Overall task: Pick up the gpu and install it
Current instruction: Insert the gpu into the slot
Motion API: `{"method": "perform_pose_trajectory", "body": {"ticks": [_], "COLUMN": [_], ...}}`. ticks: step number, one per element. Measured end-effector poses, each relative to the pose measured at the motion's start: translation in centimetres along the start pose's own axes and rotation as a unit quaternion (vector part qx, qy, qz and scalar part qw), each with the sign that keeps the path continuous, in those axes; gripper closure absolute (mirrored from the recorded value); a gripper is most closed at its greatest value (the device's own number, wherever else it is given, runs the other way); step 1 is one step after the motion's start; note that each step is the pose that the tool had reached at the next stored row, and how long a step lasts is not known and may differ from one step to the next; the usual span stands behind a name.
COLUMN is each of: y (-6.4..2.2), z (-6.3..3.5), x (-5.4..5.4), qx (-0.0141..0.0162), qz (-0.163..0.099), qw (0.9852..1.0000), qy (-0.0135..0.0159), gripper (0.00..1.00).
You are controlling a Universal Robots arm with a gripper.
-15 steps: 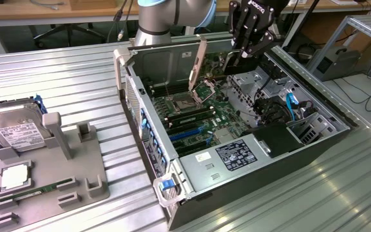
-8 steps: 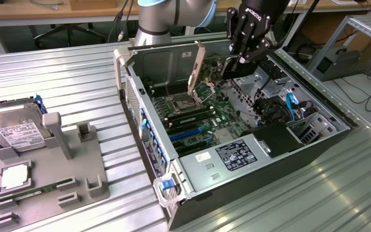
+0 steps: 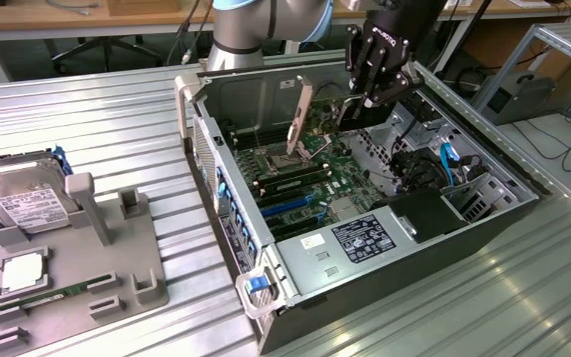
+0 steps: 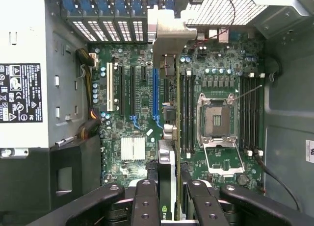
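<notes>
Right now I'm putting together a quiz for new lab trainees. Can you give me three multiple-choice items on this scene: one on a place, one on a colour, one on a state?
1. Where is the hard drive?
A. On the grey tray beside the computer case
B. Inside that case
C. On the floor

2. What colour is the long expansion slot on the motherboard?
A. Red
B. Blue
C. Yellow

3. The end effector is:
A. Open and empty
B. Shut on a screwdriver
C. Shut on the graphics card

Answers:
1 A: the drive sits on the tray at the exterior view's left, outside the case.
2 B: the slot is plainly blue in the wrist view.
3 C: the fingers clamp the card from both sides.
</notes>
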State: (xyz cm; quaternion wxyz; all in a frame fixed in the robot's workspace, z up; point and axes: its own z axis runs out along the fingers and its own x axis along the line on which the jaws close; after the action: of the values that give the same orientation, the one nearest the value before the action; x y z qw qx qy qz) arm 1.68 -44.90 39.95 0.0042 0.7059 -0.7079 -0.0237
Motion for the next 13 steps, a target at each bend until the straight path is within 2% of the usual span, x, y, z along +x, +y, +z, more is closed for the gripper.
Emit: {"method": "perform_pose_trajectory", "body": {"ticks": [13], "y": [-0.11], "z": [2.91], "x": [0.1], "qx": [0.0], "qz": [0.0], "qw": [1.0], "qy": [0.0], "gripper": [0.73]}}
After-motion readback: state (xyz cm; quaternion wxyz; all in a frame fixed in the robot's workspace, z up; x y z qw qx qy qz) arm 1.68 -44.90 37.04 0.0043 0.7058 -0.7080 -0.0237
